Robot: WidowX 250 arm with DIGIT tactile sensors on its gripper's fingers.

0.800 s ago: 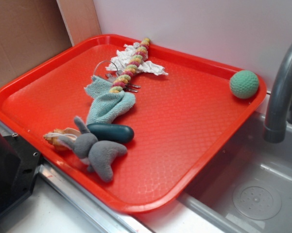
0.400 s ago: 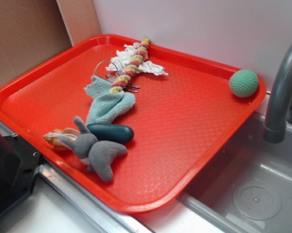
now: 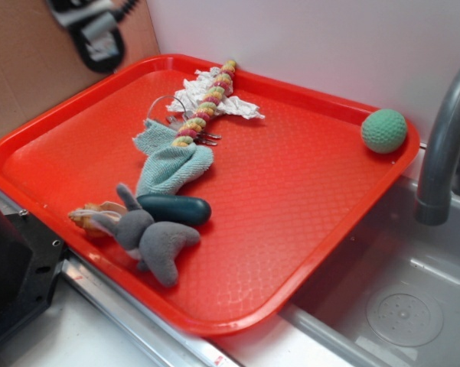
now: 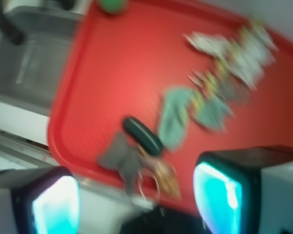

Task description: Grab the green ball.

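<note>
The gripper [image 4: 136,200] shows in the wrist view as two blurred fingers [image 4: 56,204] at the bottom of the frame, set wide apart with nothing between them, so the jaws are released. In the exterior view the gripper [image 3: 92,30] appears only as a dark, blurred shape at the top left, above the far left corner of the red tray [image 3: 306,229].

The green ball [image 3: 383,131] sits alone in the far right corner of the tray, touching or just beside the rim, well apart from the gripper. In the wrist view the green ball [image 4: 111,5] is cut off by the top edge.

Near the tray's left front lies a grey plush toy [image 3: 157,238], with a dark teal oblong object [image 3: 174,208] touching it. Behind these, a pale teal cloth [image 3: 171,160] stretches toward the back. A braided rope toy [image 3: 207,103] in yellow and pink runs over it to the back rim, crossing a crumpled white cloth [image 3: 222,103].

To the tray's right stands a grey faucet [image 3: 444,145] over a grey sink [image 3: 398,306].
</note>
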